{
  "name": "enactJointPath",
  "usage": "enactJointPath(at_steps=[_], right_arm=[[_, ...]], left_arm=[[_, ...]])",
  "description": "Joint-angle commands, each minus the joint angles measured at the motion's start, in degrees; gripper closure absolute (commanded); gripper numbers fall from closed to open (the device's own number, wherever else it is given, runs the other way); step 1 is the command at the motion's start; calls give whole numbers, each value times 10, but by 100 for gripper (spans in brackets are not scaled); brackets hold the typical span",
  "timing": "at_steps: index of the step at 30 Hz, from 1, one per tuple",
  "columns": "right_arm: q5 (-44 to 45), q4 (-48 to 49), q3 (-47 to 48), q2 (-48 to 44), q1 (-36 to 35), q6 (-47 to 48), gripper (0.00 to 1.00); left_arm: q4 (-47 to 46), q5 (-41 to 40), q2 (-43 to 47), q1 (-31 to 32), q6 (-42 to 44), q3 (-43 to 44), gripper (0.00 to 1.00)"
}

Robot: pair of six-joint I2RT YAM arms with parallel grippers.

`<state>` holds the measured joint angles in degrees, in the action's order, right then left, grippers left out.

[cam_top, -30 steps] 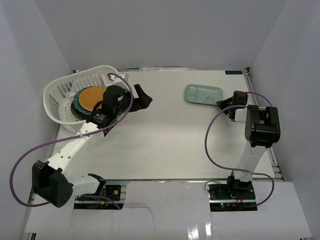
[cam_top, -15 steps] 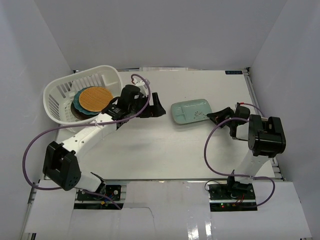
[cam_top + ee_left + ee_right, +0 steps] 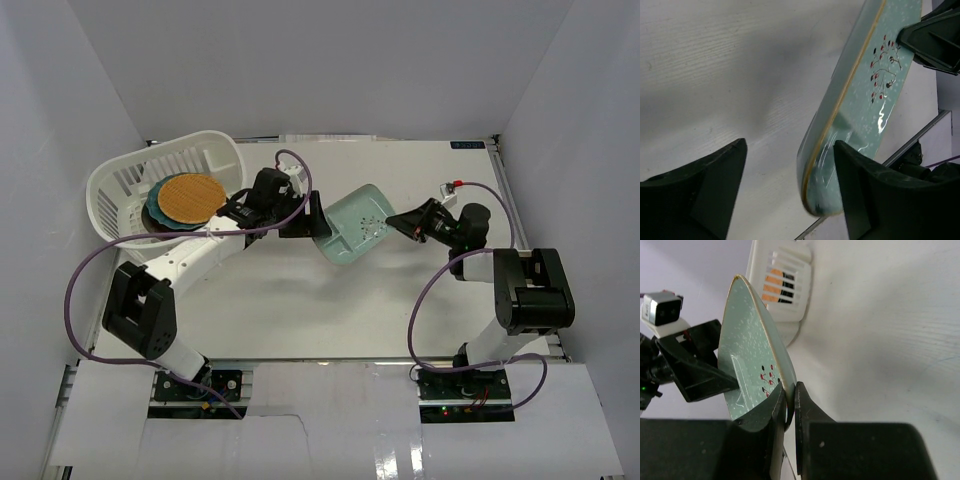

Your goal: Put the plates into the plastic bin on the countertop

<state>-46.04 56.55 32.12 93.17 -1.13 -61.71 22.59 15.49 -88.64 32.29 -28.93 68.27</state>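
Handover step. The tray (image 3: 352, 225) is tipped up on edge and looks clear of the worktop (image 3: 330, 300), hanging just right of the bin (image 3: 112, 205) between my two arms. My right fingers (image 3: 397, 222) are clamped on the rim at the end away from the bin, so they carry all the weight. My left fingers (image 3: 310, 217) are spread wide with nothing gripped. The bin-side end of the tray sits in their gap, off-centre and close to one finger in the left wrist view.

To do it well: centre the left fingers on that rim, slide on deeper so it's not a tip-only bite, then close firmly. Only after that loosen the right. The rim looks thin and glazed, probably slippery, and an early release would likely drop it. Then swing it to the bin and lay it on the orange plate (image 3: 187, 197) inside.
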Motion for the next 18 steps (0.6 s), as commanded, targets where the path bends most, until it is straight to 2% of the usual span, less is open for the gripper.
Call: enactJointPath(at_steps=[1, 3, 4, 5, 6, 8, 12, 13, 14, 16, 17, 18], right_arm=[[-49, 65, 30, -25, -21, -35, 92], [-51, 71, 30, -27, -25, -41, 92], [-51, 71, 30, -30, -26, -42, 92], [-51, 69, 29, -31, -26, -41, 92], [-52, 68, 29, -32, -26, -41, 92], [-53, 66, 30, -33, -26, -39, 92], [-61, 62, 37, -31, -26, -46, 91], [-62, 61, 39, -32, -26, -50, 85], [-61, 52, 39, -32, -26, -51, 65], [-54, 38, 37, -43, -24, -49, 44], [-49, 27, 33, -49, -24, -35, 24], [-42, 12, 33, -56, -24, -27, 13]], left_arm=[[-22, 50, 10, -4, -3, 12, 24], [-26, 53, 12, -4, -10, 2, 42], [-27, 49, 15, -4, -12, -2, 55], [-30, 49, 17, -3, -13, -5, 79], [-30, 50, 21, -4, -13, -9, 87], [-29, 50, 29, -5, -13, -10, 100], [-28, 51, 44, -6, -16, -10, 100], [-31, 50, 52, -8, -19, -8, 100], [-34, 52, 56, -10, -23, -8, 100], [-46, 63, 66, -19, -38, -6, 100], [-59, 69, 80, -34, -42, -3, 100], [-64, 80, 87, -44, -47, 0, 100]])
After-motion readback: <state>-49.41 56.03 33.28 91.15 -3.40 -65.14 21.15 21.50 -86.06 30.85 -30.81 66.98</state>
